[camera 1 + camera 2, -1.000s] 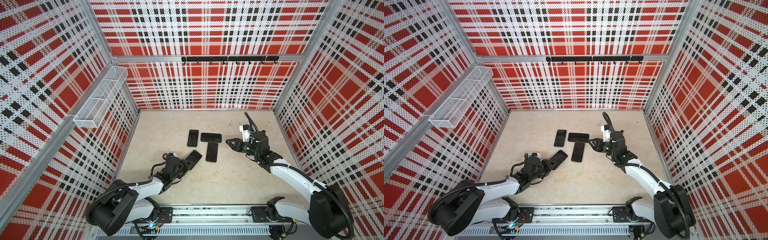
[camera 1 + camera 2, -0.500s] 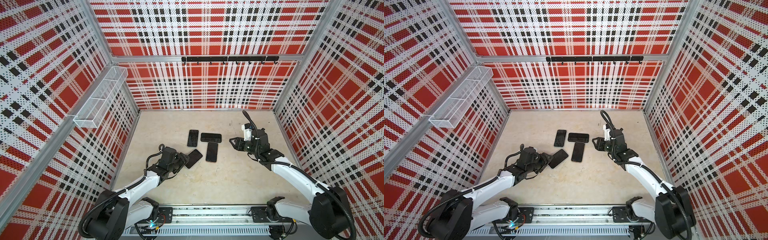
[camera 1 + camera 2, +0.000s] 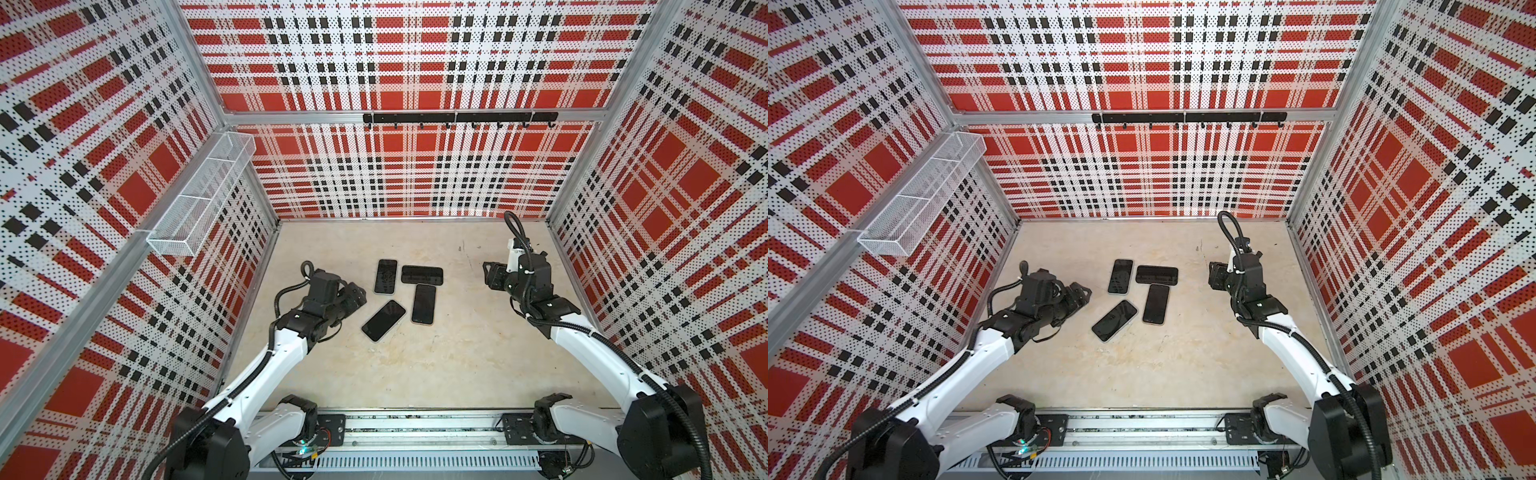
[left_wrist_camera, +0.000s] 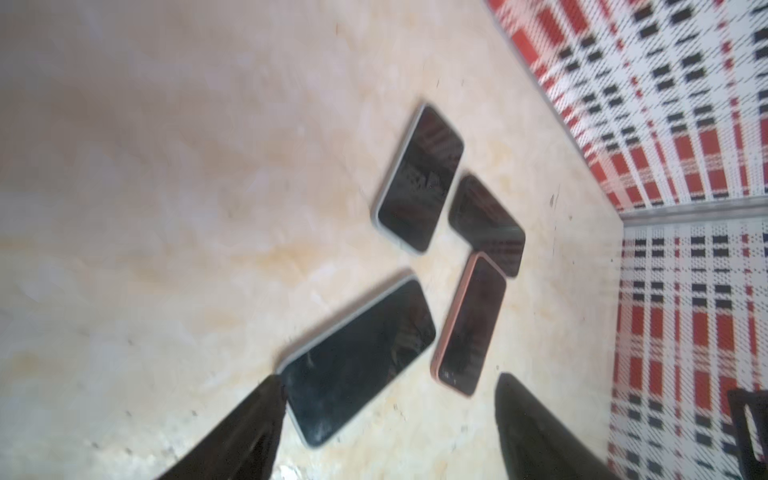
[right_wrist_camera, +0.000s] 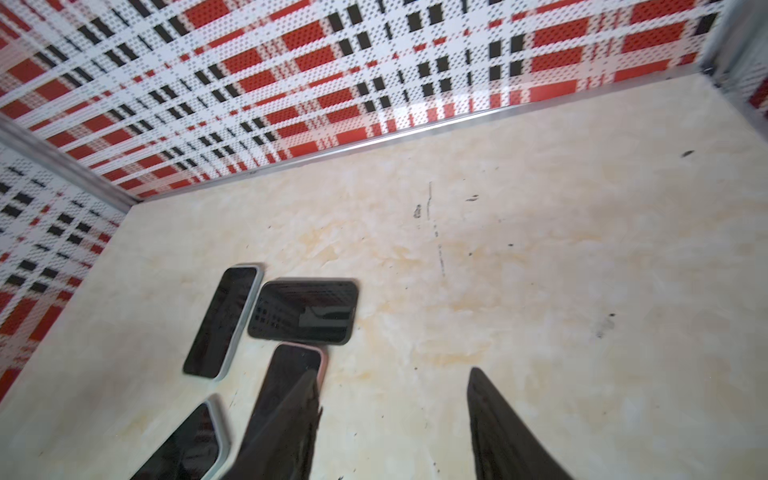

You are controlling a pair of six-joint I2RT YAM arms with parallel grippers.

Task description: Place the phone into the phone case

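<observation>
Several dark-screened phones lie flat mid-table. The nearest phone (image 3: pixel 383 320) (image 4: pixel 357 357) lies slantwise with a pale phone case rim round it. A pink-rimmed phone (image 3: pixel 424 304) (image 5: pixel 291 374), a pale-rimmed phone (image 3: pixel 386 276) and a black-edged one (image 3: pixel 422 274) (image 5: pixel 305 311) lie beyond it. I cannot pick out an empty phone case. My left gripper (image 3: pixel 360 296) (image 3: pixel 1086 293) (image 4: pixel 390 377) is open and empty, just left of the slanted phone. My right gripper (image 3: pixel 487 270) (image 3: pixel 1212 270) (image 5: pixel 392 372) is open and empty, right of the group.
Plaid perforated walls close in the beige table (image 3: pixel 415 374) on three sides. A white wire basket (image 3: pixel 199 199) hangs on the left wall and a black hook rail (image 3: pixel 457 118) on the back wall. The arm bases sit on a rail at the front edge.
Both grippers opened wider. The left gripper drew away from the slanted phone's near end toward the left wall. The right gripper moved right, away from the phones.
</observation>
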